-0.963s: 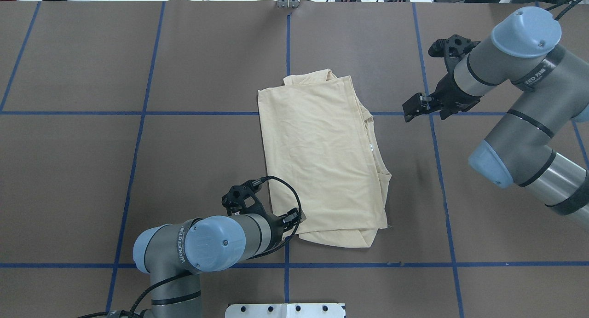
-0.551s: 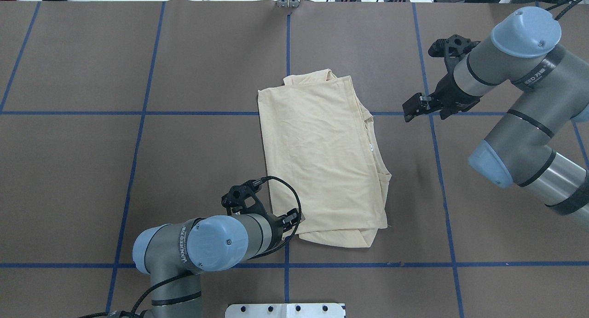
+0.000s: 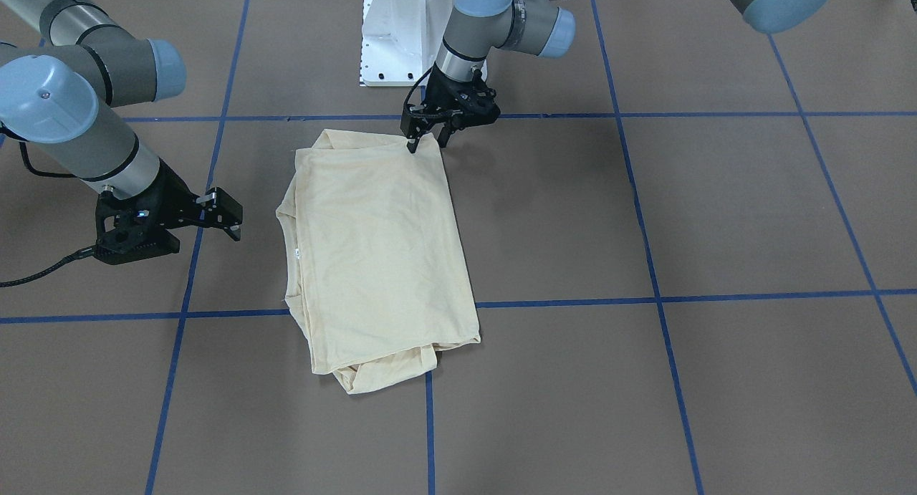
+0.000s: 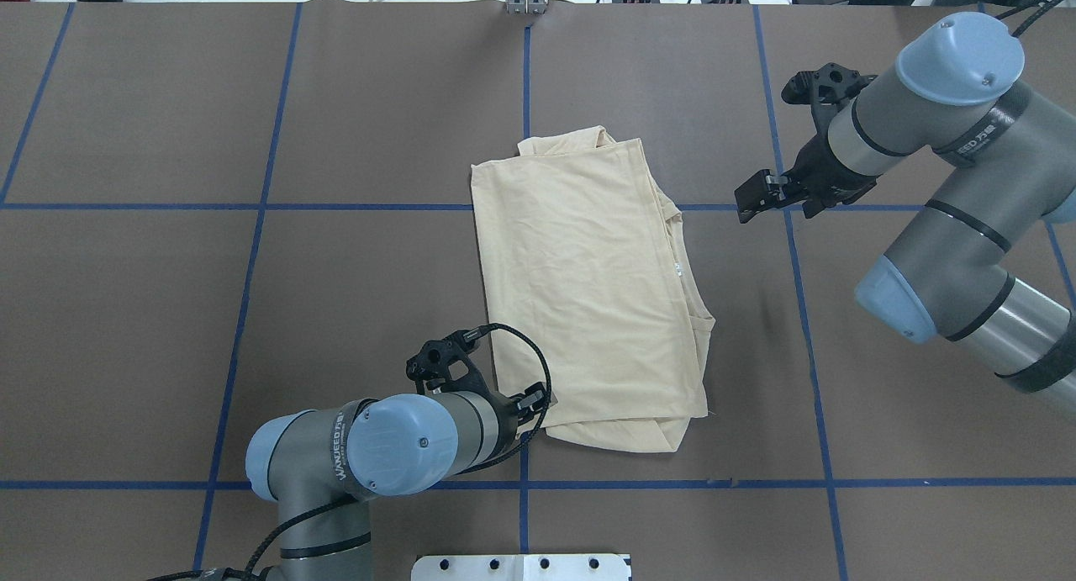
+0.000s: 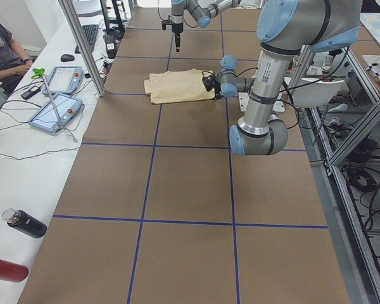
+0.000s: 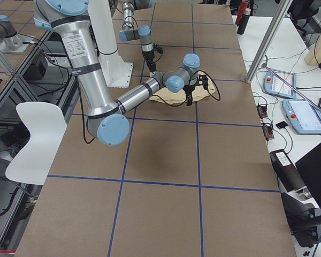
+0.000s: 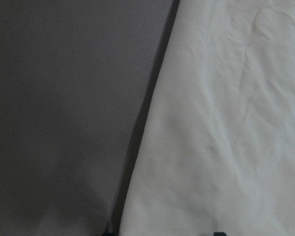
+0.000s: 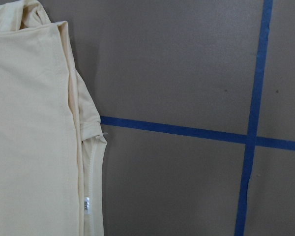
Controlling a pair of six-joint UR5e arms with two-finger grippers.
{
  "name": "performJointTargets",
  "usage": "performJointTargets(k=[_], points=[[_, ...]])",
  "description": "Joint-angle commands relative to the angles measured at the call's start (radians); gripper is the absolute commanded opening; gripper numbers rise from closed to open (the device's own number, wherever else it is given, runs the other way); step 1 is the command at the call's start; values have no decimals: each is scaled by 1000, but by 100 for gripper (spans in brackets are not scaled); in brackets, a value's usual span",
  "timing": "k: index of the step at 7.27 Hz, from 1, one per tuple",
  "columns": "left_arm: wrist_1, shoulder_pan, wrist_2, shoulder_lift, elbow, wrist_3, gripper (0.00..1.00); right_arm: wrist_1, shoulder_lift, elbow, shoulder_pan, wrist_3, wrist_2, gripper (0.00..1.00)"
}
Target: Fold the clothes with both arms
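Observation:
The clothes are one cream-yellow shirt [image 4: 588, 287], folded into a rough rectangle mid-table, plain side up, with a small white neck label [image 8: 87, 204] on its right edge. In the front-facing view the shirt [image 3: 372, 244] has a bunched sleeve at the end nearest the camera. My left gripper [image 4: 534, 400] is down at the shirt's near-left corner [image 3: 426, 142], open. The left wrist view shows the fabric [image 7: 226, 123] lying between the two tips. Over bare table to the right of the shirt hovers my right gripper [image 4: 751, 198], open and holding nothing.
The brown table cover carries a grid of blue tape lines [image 4: 525, 76]. The white pedestal base [image 3: 401, 36] stands just behind the left gripper. A side table with tablets [image 5: 57, 95], a seated person [image 5: 0, 50] and bottles [image 5: 25, 223] runs along the far edge.
The left arm's wrist and elbow have shifted very slightly to the right. The shirt and the right arm look unchanged.

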Motion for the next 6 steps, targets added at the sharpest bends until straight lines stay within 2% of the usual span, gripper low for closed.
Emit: performJointTargets(k=[1, 2, 6], points=[[8, 3, 0, -1, -1, 0, 74, 0, 2, -3, -1, 0, 0, 100], [10, 3, -2, -1, -1, 0, 68, -2, 2, -3, -1, 0, 0, 100], [12, 3, -2, -1, -12, 0, 24, 0, 2, -6, -1, 0, 0, 100]])
